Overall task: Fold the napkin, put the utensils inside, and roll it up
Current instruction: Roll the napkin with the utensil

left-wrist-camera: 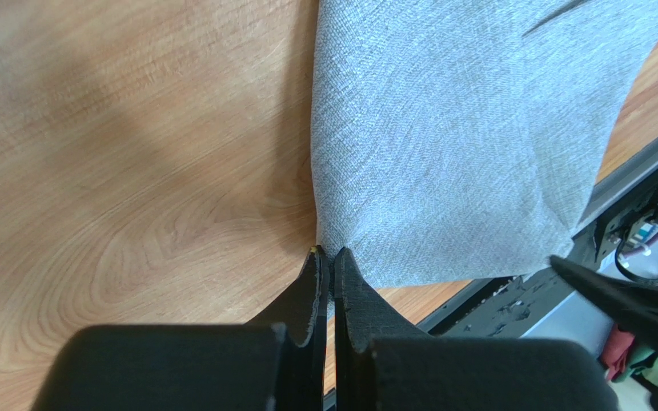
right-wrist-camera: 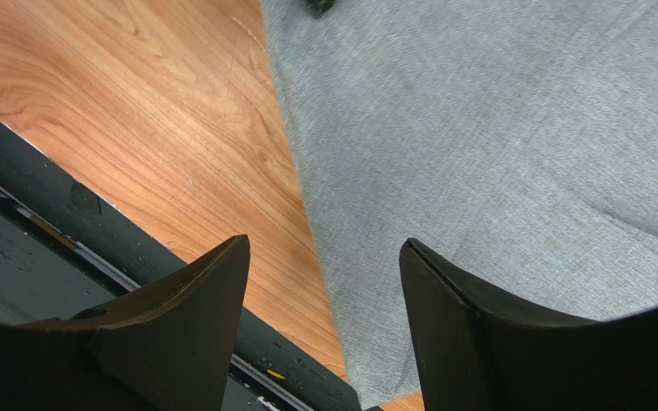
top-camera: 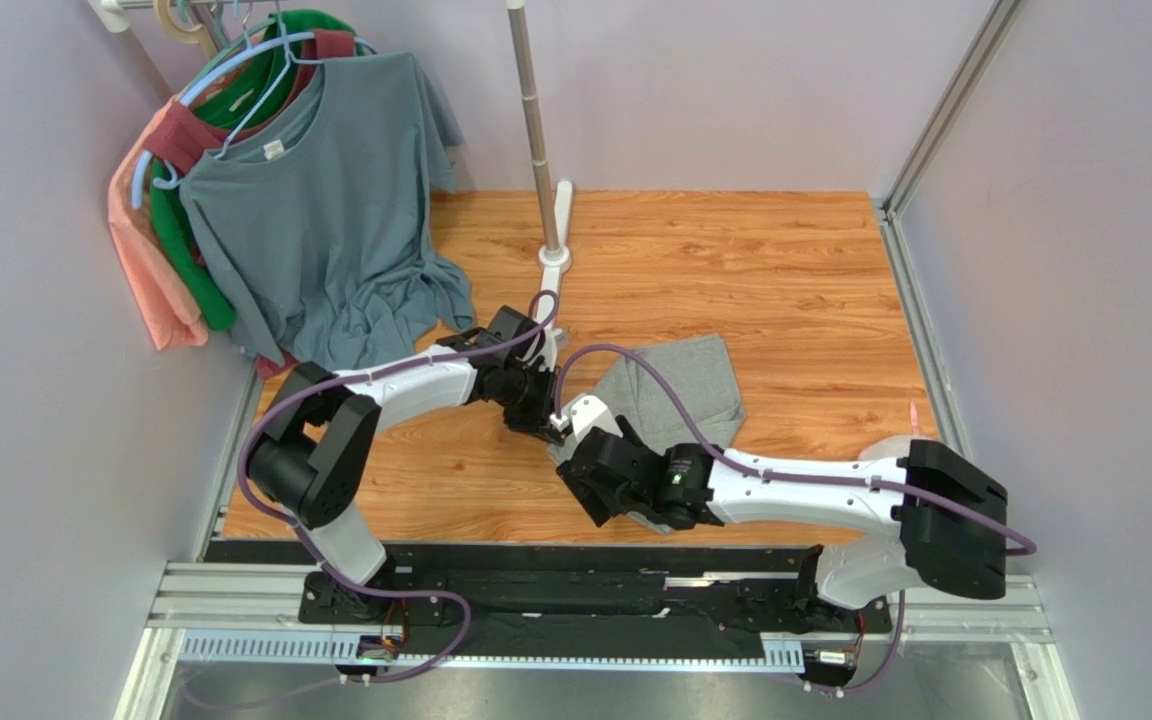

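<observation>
The grey napkin (top-camera: 675, 384) lies near the middle of the wooden table, partly under both arms. In the left wrist view the napkin (left-wrist-camera: 452, 145) fills the upper right, and my left gripper (left-wrist-camera: 331, 254) is shut on its near corner. In the right wrist view the napkin (right-wrist-camera: 495, 145) spreads to the right, and my right gripper (right-wrist-camera: 324, 257) is open and empty above its left edge, near the table's front rail. From above, the left gripper (top-camera: 545, 408) and the right gripper (top-camera: 585, 477) sit close together at the napkin's left side. The fork is out of view.
A blue-grey T-shirt (top-camera: 330, 210) and other clothes hang on a rack at the back left. A metal pole on a white base (top-camera: 552, 248) stands behind the napkin. The black front rail (right-wrist-camera: 66, 223) runs along the table's near edge.
</observation>
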### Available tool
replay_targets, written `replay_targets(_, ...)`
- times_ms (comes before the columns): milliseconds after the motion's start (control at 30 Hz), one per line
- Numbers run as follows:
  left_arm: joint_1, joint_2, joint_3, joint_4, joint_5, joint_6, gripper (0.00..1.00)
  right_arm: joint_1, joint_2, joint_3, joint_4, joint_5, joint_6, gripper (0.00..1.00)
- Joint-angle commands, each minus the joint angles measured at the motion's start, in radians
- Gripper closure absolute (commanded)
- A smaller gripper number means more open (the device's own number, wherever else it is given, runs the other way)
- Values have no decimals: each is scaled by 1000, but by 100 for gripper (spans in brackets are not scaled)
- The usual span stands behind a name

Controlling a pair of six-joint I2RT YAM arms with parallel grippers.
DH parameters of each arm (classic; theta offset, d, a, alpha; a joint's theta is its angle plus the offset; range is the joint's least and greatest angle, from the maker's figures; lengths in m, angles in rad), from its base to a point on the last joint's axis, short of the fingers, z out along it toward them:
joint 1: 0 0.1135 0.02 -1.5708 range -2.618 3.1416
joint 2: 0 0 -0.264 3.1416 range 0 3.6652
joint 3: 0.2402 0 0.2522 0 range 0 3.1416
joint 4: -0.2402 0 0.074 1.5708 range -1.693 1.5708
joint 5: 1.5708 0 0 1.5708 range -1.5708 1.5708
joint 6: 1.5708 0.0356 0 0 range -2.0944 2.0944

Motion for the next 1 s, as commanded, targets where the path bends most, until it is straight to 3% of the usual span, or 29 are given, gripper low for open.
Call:
replay_targets(0, 14, 10, 55, -25, 12, 26, 100, 35, 62, -6, 49, 73, -12, 32)
replay_targets(567, 28, 24, 65, -25, 28, 23, 100, 147, 232, 19, 19, 309, -7, 47)
replay_targets(967, 32, 24, 62, -18, 42, 22, 100, 164, 347, 36, -40, 355, 65, 54)
